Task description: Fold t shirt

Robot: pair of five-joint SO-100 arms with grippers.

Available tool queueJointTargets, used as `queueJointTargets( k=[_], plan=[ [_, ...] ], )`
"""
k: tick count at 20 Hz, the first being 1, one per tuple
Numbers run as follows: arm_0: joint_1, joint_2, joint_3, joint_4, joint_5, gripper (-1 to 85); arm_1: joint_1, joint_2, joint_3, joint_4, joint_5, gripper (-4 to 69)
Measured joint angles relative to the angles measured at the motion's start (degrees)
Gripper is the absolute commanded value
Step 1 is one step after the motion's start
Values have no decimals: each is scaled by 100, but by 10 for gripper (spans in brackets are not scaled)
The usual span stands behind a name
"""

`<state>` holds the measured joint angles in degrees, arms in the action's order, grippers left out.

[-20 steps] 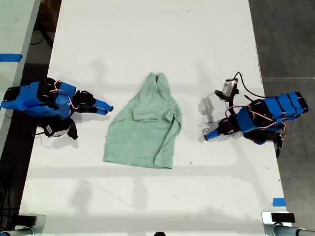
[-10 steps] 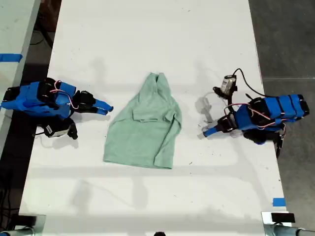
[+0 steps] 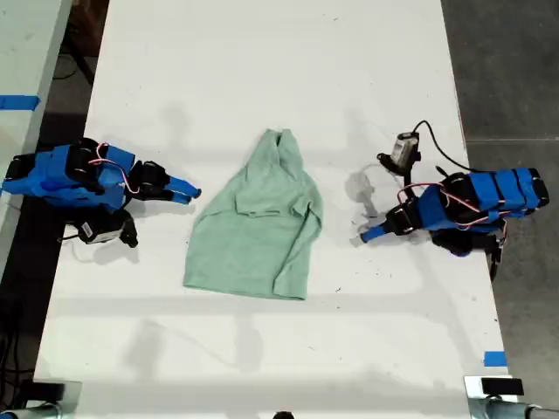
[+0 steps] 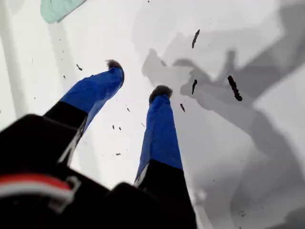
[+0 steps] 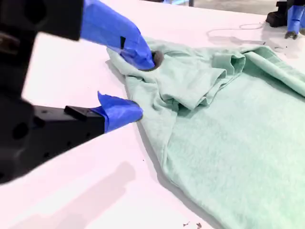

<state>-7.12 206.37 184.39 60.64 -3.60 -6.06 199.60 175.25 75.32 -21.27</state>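
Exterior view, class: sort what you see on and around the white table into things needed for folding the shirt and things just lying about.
Belongs to the job:
t shirt
my first gripper
my second gripper
white table

Just lying about:
blue tape piece on the table
blue tape strip on the neighbouring surface

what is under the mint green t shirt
Under the rumpled pale mint-green fabric t shirt only the white table shows around its edges. The shirt lies in folded-over layers, so anything beneath or between them is covered and cannot be seen.
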Motion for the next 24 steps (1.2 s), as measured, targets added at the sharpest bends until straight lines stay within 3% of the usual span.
queueJointTargets(
  k=[24],
  plan=[
    [0,0,0,0,0,131,-483,0,0,0,105,144]
  ],
)
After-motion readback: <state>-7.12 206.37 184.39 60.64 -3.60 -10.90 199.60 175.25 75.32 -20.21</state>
